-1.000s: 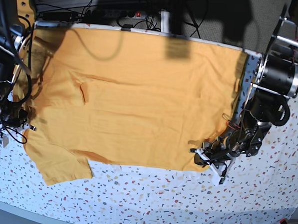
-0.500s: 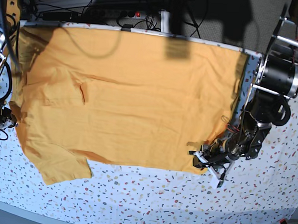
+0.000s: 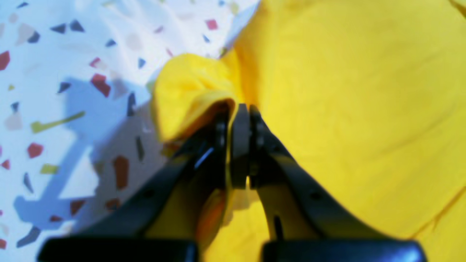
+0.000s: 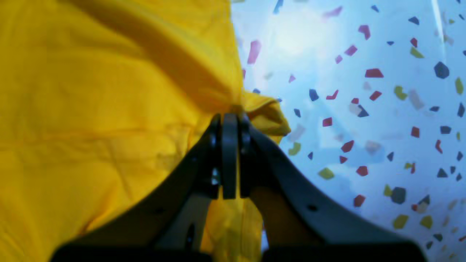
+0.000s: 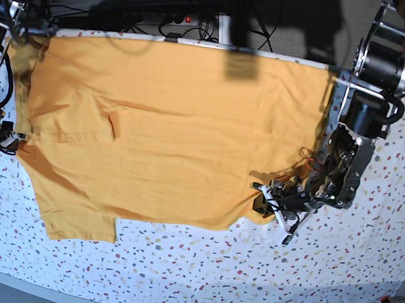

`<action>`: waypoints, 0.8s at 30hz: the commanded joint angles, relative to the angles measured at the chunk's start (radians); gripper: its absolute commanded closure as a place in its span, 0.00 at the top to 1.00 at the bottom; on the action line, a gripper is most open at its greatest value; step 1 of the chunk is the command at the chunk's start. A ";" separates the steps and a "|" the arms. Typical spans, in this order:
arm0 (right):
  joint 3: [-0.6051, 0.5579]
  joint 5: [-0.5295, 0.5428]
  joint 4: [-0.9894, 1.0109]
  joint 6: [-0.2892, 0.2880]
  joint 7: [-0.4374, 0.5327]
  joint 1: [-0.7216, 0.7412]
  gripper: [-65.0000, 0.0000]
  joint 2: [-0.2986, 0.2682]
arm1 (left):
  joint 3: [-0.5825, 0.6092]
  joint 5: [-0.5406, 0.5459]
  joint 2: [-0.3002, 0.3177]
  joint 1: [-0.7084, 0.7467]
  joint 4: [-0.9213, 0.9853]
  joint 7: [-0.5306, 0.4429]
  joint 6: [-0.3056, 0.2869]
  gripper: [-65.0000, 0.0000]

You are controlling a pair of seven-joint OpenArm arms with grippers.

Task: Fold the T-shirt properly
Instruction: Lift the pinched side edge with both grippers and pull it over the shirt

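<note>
The orange-yellow T-shirt lies spread across the speckled table, with a short sleeve at the front left. My left gripper is shut on a bunched fold of the T-shirt at its front right corner; in the base view the left gripper holds that corner a little inward. My right gripper is shut on the T-shirt's edge. In the base view the right gripper sits at the cloth's far left edge, mostly hidden.
Cables and a power strip run behind the table's back edge. The left arm's motor housing stands over the right end of the shirt. Bare speckled cover shows along the front and at the right.
The shirt's left edge was drawn further left and the cloth pulled flatter. My left gripper carried the front right corner slightly left and up, inward over the shirt.
</note>
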State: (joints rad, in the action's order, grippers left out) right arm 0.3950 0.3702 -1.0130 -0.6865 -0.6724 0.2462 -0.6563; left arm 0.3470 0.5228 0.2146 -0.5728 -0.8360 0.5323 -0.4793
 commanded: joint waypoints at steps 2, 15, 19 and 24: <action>0.027 0.008 -0.051 -0.012 0.016 -0.003 0.00 -0.028 | -0.009 0.020 0.028 -0.008 -0.092 -0.023 -0.006 0.00; 0.142 0.099 -0.111 -0.012 -0.010 -0.063 0.00 -0.028 | -0.157 0.114 0.071 0.090 -0.327 0.100 0.021 0.00; 0.142 0.141 -0.111 -0.012 -0.008 -0.046 0.23 -0.028 | -0.157 0.114 0.068 0.090 -0.327 0.099 0.020 0.00; 0.128 0.075 -0.111 -0.012 0.021 0.006 0.53 -0.029 | -0.158 0.115 0.069 0.090 -0.327 0.096 0.019 0.00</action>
State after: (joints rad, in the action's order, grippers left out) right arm 0.5190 0.4366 -1.1046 -0.6865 -0.6781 0.2298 -0.6548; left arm 0.1963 0.6224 0.2790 -0.4515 -1.1442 0.6559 -0.4526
